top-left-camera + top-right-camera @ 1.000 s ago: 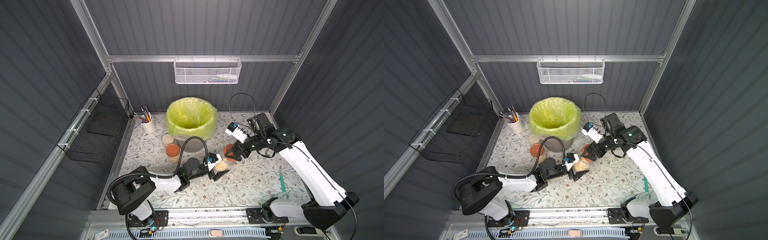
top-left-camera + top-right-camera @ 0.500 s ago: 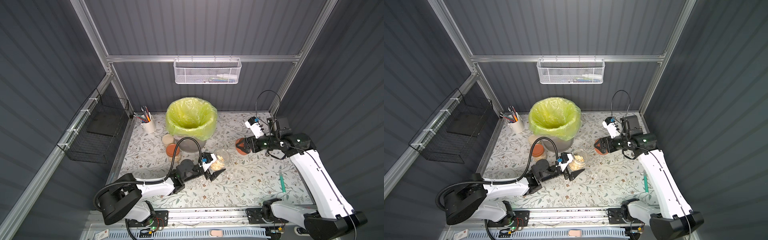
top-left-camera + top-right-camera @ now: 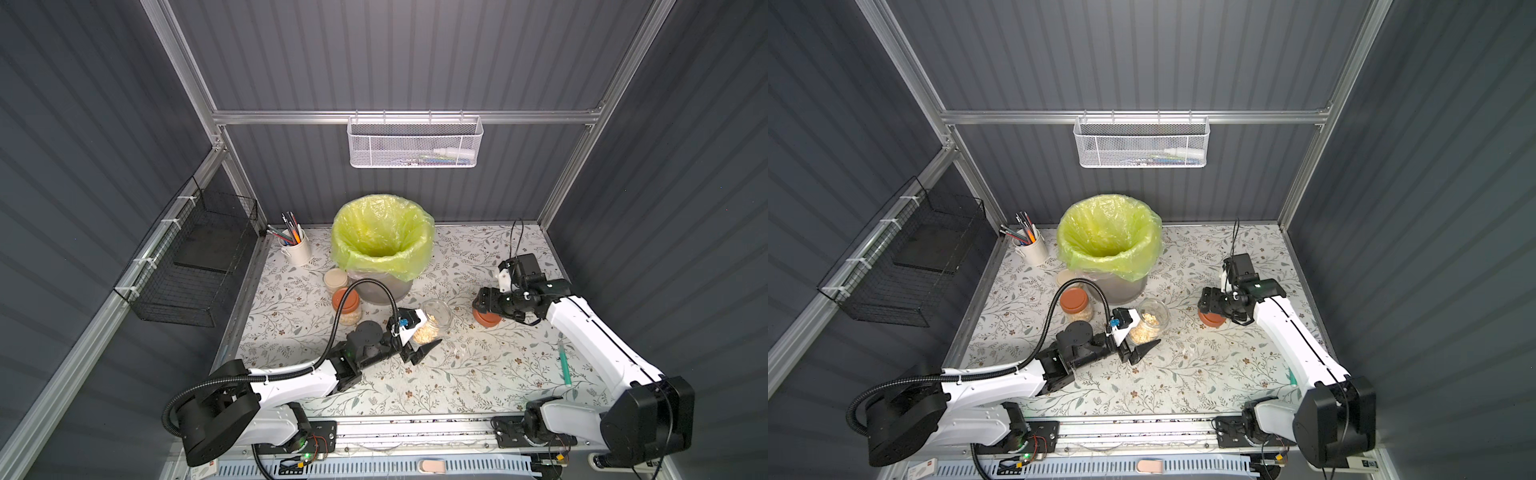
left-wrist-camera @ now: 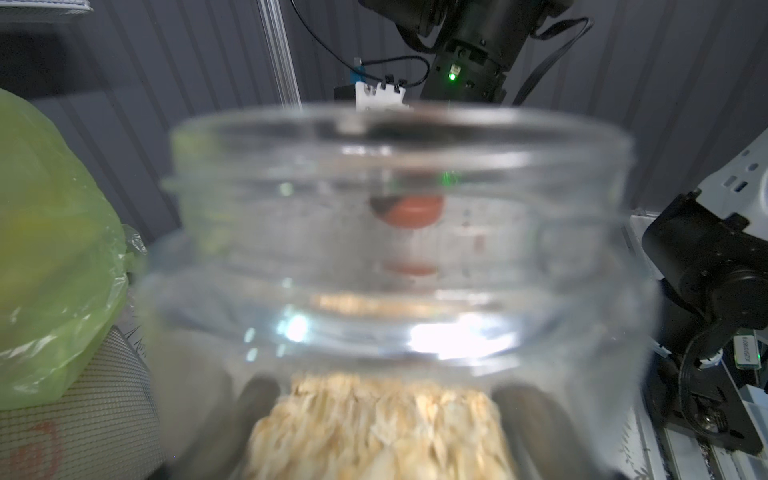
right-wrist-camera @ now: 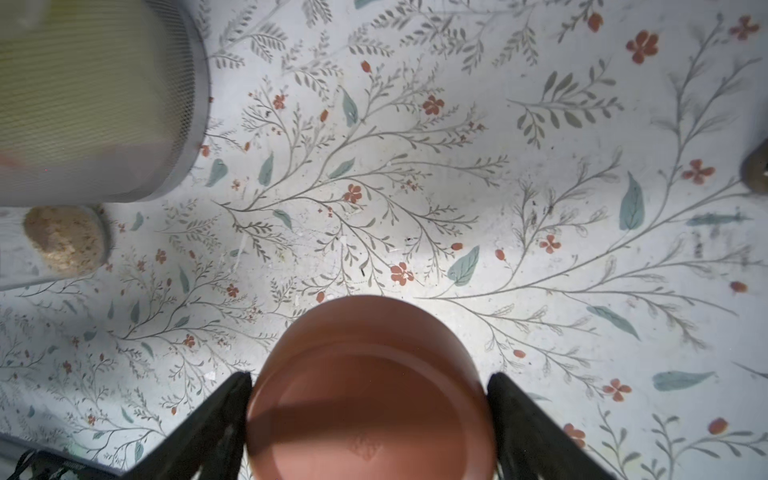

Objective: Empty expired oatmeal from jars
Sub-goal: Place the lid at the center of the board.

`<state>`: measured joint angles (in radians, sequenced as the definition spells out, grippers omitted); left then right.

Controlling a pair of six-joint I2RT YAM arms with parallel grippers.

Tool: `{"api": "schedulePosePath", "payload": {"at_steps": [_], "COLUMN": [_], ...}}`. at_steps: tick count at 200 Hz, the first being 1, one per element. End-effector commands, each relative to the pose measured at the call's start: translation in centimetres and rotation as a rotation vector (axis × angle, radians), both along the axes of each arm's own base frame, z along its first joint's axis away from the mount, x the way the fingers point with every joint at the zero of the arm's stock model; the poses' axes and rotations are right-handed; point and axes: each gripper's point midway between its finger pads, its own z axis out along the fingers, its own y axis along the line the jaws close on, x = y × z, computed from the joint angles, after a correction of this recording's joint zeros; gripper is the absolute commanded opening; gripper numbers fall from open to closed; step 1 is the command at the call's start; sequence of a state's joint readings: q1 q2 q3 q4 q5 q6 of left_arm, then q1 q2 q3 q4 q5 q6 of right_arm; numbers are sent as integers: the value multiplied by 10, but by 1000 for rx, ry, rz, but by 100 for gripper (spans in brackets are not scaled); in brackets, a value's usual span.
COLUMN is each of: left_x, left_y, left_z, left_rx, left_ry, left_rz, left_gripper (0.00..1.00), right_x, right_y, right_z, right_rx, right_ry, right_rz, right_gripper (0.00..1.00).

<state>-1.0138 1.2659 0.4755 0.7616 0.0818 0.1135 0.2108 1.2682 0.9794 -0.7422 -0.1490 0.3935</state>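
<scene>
At the far left a white pen cup (image 3: 296,252) stands out of the way. Right of it, just beside the grey mesh bin lined with a yellow-green bag (image 3: 386,289), a cream-lidded clear glass jar (image 3: 336,280) and a terracotta-lidded clear glass jar (image 3: 345,305) stand unopened. Nearer, right of these, the left gripper (image 3: 422,338) has its jaws closed on the lower body of a third clear glass jar (image 3: 440,320). Its mouth is open and the pale beige oatmeal flakes (image 4: 374,428) fill its lower part. The low grip likely leaves the mouth free for tipping into the bin. Further right, the right gripper (image 5: 369,380) clamps the round terracotta-brown lid (image 5: 370,399) low over the floral-patterned table (image 3: 478,374), probably to park it clear of the pour. Whether the lid touches the table I cannot tell.
</scene>
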Motion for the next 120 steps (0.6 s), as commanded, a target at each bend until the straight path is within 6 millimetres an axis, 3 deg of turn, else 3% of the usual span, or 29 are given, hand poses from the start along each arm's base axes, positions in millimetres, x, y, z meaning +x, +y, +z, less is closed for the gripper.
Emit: {"api": "schedulePosePath", "payload": {"at_steps": [1, 38, 120], "left_x": [0, -1, -3], "left_y": [2, 3, 6], "left_z": [24, 24, 30], "left_rx": [-55, -49, -54], "left_ry": [-59, -53, -45], "left_rz": [8, 8, 6], "left_gripper": [18, 18, 19], "right_x": [10, 12, 18], "right_y": [-8, -12, -19], "right_z": [-21, -57, -91], "right_rx": [-13, -31, -96], "right_ry": [14, 101, 171], "right_rz": [-118, -183, -253], "right_gripper": [61, 62, 67]}}
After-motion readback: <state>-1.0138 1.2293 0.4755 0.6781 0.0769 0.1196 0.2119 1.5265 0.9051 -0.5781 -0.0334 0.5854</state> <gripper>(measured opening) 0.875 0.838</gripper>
